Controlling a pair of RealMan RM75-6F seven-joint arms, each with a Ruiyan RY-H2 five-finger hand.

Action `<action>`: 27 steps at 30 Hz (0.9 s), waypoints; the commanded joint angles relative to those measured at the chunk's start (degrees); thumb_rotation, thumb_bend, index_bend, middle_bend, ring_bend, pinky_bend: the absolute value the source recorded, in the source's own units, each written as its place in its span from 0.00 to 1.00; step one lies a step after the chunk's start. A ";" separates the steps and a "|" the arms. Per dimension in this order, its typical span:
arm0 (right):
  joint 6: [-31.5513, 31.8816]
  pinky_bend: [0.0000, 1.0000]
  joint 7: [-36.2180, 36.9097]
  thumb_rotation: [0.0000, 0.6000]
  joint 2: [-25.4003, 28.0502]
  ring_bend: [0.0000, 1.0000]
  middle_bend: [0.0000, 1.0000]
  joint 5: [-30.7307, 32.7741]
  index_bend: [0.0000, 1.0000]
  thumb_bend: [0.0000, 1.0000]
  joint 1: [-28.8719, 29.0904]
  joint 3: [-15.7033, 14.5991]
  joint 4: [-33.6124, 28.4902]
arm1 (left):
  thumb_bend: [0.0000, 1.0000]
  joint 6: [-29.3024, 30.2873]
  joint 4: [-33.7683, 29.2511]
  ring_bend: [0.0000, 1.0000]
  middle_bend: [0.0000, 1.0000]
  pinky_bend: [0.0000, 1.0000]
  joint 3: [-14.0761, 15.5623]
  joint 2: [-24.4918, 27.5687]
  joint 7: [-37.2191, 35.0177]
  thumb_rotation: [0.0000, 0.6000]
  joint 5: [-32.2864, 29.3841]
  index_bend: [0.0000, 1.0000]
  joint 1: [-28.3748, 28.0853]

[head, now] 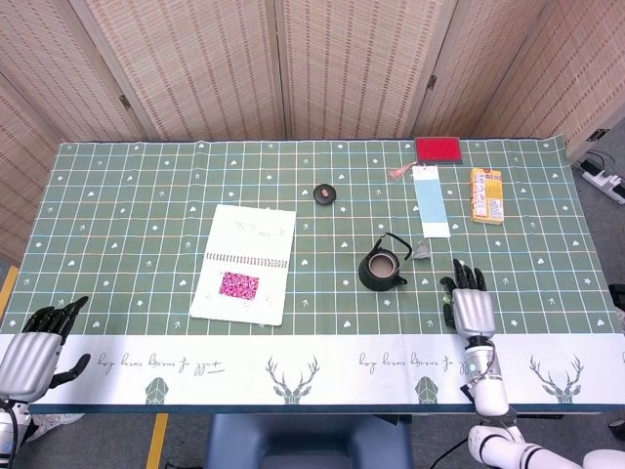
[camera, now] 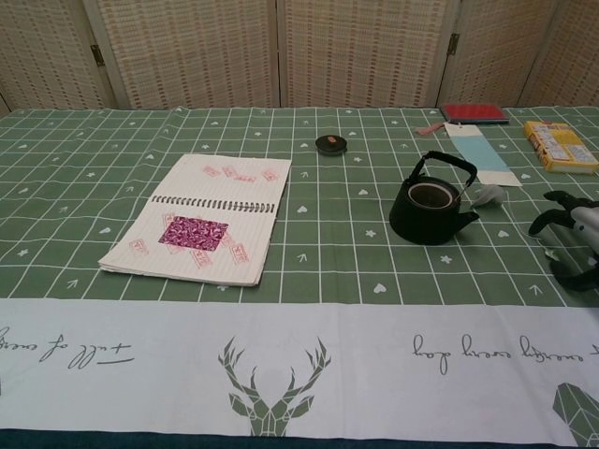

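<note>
My right hand (head: 469,303) is palm down on the front right of the table, fingers spread and holding nothing; the chest view shows it (camera: 573,238) at the right edge. A black teapot without its lid (head: 381,267) (camera: 431,206) stands just left of it. A small pale scrap (head: 422,252) (camera: 487,195) lies by the teapot's spout. The teapot lid (head: 324,192) (camera: 330,143) sits farther back. My left hand (head: 34,344) rests off the table's front left corner, fingers apart, holding nothing.
An open spiral notebook (head: 246,262) (camera: 203,215) with a pink patterned square lies left of centre. At the back right are a red book (head: 439,149), a light blue strip (head: 430,200) and a yellow packet (head: 486,193). Folding screens stand behind the table.
</note>
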 commanded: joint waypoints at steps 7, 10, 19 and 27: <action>0.80 0.00 0.23 1.00 1.01 0.00 0.00 -0.45 0.26 0.45 -0.16 -0.57 -2.00 | 0.28 0.00 -0.02 0.18 0.13 0.14 0.01 -0.06 0.12 1.00 0.06 0.02 -0.04; 0.52 0.00 -0.26 1.00 0.76 0.00 0.00 -0.14 0.26 0.45 0.00 -0.67 -1.65 | 0.28 0.10 -0.05 0.18 0.13 0.14 0.02 -0.03 0.06 1.00 0.11 0.02 0.01; 0.16 0.00 -0.42 1.00 -0.10 0.00 0.00 0.57 0.29 0.45 0.19 -0.77 -0.04 | 0.28 0.26 -0.06 0.18 0.13 0.14 0.04 -0.09 0.28 1.00 0.18 0.02 0.09; 1.02 0.00 0.41 1.00 0.15 0.00 0.00 0.30 0.31 0.45 -0.01 -0.75 0.08 | 0.28 0.18 -0.07 0.18 0.13 0.14 -0.02 -0.12 0.35 1.00 0.04 0.02 0.05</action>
